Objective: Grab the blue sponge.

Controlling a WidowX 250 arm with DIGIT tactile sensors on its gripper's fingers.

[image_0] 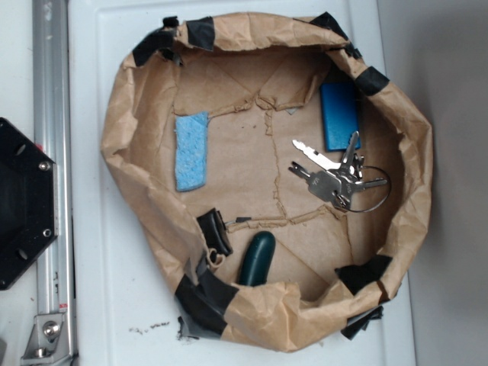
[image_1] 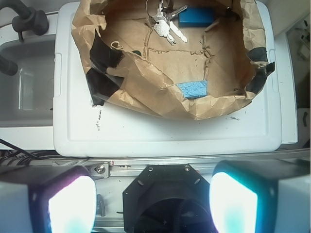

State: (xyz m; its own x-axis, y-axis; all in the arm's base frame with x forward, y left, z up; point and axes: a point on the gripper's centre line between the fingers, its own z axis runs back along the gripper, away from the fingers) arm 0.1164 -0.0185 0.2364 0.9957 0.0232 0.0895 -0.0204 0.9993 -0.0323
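Blue sponge [image_0: 191, 151] flat in paper bin [image_0: 415, 191], gripper [image_1: 151, 201] apart, agape.

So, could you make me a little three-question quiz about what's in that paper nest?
1. True or false: the blue sponge lies touching the keys.
2. Which sits nearest the keys? A) dark blue block B) green handle C) black binder clip
3. Is the gripper holding anything?

Key: 1 false, they lie well apart. 2 A. 3 No, its fingers are spread, nothing between them.
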